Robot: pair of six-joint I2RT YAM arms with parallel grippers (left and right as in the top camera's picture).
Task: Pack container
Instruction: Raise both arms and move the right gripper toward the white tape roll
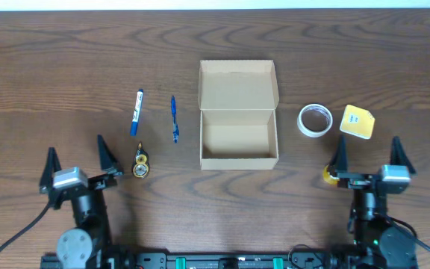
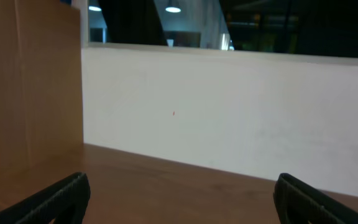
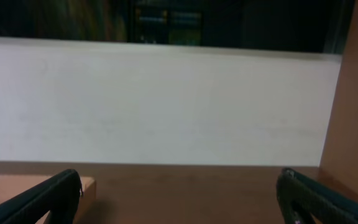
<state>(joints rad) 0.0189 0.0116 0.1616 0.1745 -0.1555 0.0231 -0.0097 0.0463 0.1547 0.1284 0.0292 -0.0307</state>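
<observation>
Holding the left gripper (image 1: 76,146) and right gripper (image 1: 369,142) high over the table (image 1: 51,67), fingers spread wide and pinching nothing. Finding the container (image 1: 237,140), flap lid open, sitting between the two: ahead and right of the left gripper, ahead and left of the right one, apart from both. Also spotting a blue marker (image 1: 136,112) and blue pen (image 1: 174,118) ahead of the left gripper, a small yellow-and-black item (image 1: 140,163) just right of it, and a tape roll (image 1: 314,120) and yellow pad (image 1: 357,122) ahead of the right gripper.

Wooden table (image 1: 51,60): container (image 1: 238,90), marker (image 1: 136,112), pen (image 1: 175,118), tape roll (image 1: 315,120), yellow pad (image 1: 357,122).
</observation>
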